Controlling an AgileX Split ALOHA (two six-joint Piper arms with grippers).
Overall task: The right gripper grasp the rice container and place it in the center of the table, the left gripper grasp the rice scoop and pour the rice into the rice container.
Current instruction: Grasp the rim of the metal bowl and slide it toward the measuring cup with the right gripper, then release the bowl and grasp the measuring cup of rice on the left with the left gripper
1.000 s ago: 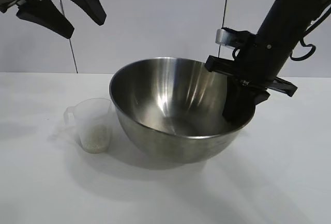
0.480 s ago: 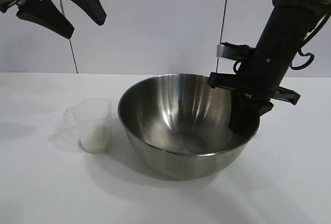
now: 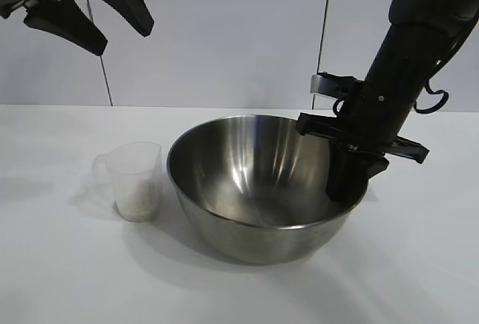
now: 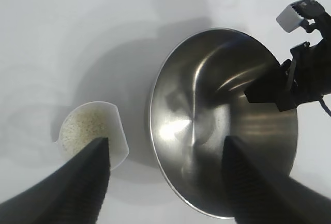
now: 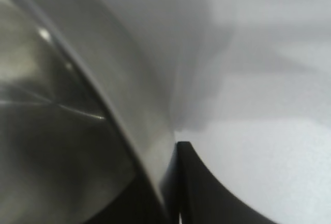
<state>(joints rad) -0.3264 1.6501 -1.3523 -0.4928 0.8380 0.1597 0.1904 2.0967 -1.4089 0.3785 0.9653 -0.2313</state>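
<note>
Bowl (image 3: 262, 189): steel, large, near the middle of the counter (image 3: 60, 279). It was tilted and held higher a second ago; now it sits lower but still tilted, its right side down. Judged: the placing step is nearly finished, with only the release left.

Cup (image 3: 137, 180): clear plastic, just beside the bowl toward the counter's left edge, apart from it, unmoved. Rice (image 4: 85, 128) lies in its bottom, unpoured.

Right tool (image 3: 348, 182): pinching the bowl's rim on its right side, one finger inside, one outside; it has come down with the bowl.

Left tool (image 3: 82, 10): spread, empty, high over the counter's far left corner, unchanged. Judged: the bowl's release comes next.
</note>
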